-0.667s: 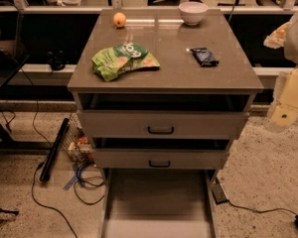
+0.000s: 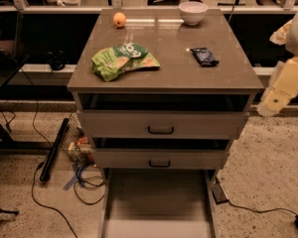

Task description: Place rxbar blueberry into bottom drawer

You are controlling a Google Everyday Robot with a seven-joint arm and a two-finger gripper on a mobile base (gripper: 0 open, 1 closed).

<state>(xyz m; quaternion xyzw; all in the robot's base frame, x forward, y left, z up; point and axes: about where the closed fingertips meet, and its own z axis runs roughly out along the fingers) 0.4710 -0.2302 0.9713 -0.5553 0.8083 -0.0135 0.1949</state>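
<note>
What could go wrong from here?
The pincer hangs beside the right edge of the cabinet, so swinging too low toward the rxbar blueberry might clip that edge. The bar lies flat and thin, likely hard to pinch. The slightly open upper drawers above the bottom drawer may catch the drop.

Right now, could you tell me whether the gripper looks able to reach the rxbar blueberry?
Probably yes. The rxbar blueberry lies uncovered on the right of the cabinet top, apart from the bowl and green bag. The gripper hangs off the cabinet's right side, higher than the top, so it must still come down.
</note>
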